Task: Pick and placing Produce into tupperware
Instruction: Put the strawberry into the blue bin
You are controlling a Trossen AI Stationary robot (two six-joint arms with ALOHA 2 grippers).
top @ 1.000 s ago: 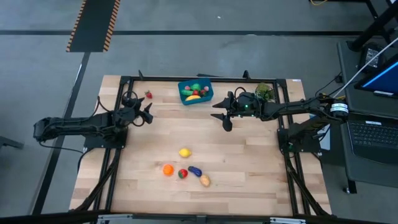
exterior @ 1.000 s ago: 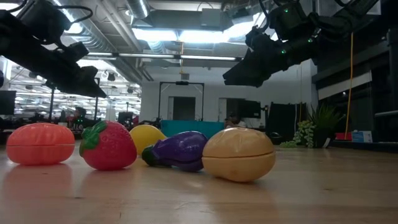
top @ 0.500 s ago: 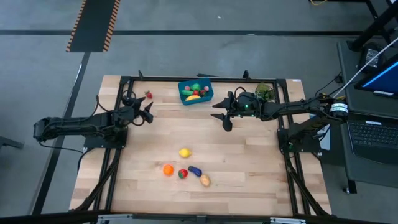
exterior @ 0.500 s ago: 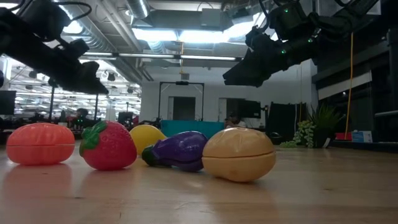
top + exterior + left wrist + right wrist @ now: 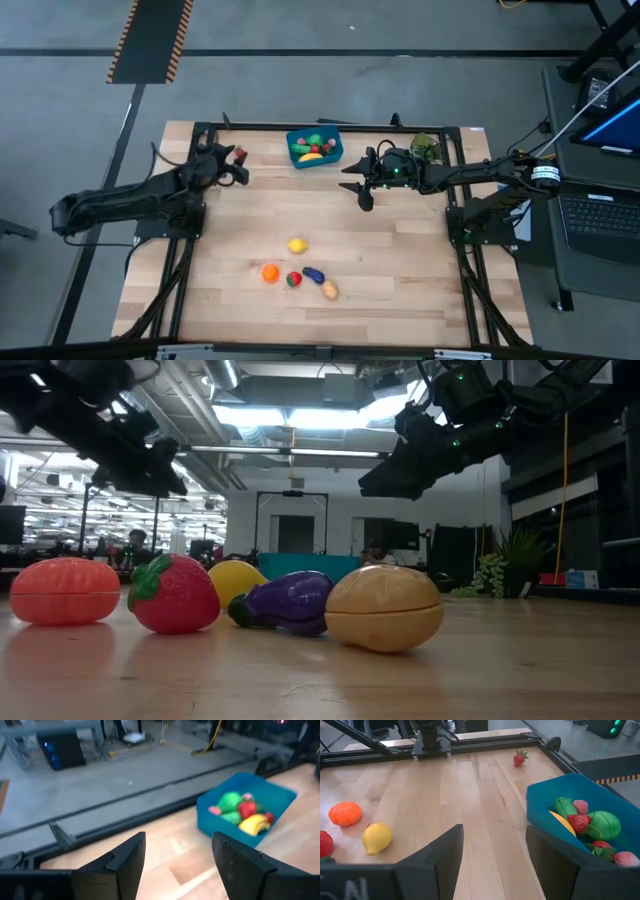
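Reaching toward a lone strawberry, five pieces waiting at the near edge

Seen from above only: left gripper [image 5: 237, 168] at the far-left corner of the pale plank table [image 5: 400, 260], just beside a stray strawberry [image 5: 239, 152]; right gripper [image 5: 360, 180] hovering just right of the tupperware [image 5: 314, 147]. Spread, empty jaws on both, plain in the wrist views alone. Glossy moulded plastic in the low view: ribbed orange [image 5: 65, 590], dimpled red strawberry with green cap [image 5: 175, 594], smooth lemon [image 5: 238, 584] behind, purple eggplant [image 5: 288, 602], tan potato [image 5: 384, 608] with a seam round its middle, all clustered at the near edge. Blue, rounded-cornered tupperware at the far edge, already filled: banana [image 5: 253, 824], green pieces [image 5: 604, 824], strawberries [image 5: 578, 823]. Leafy sprig [image 5: 425, 146] beyond the right arm
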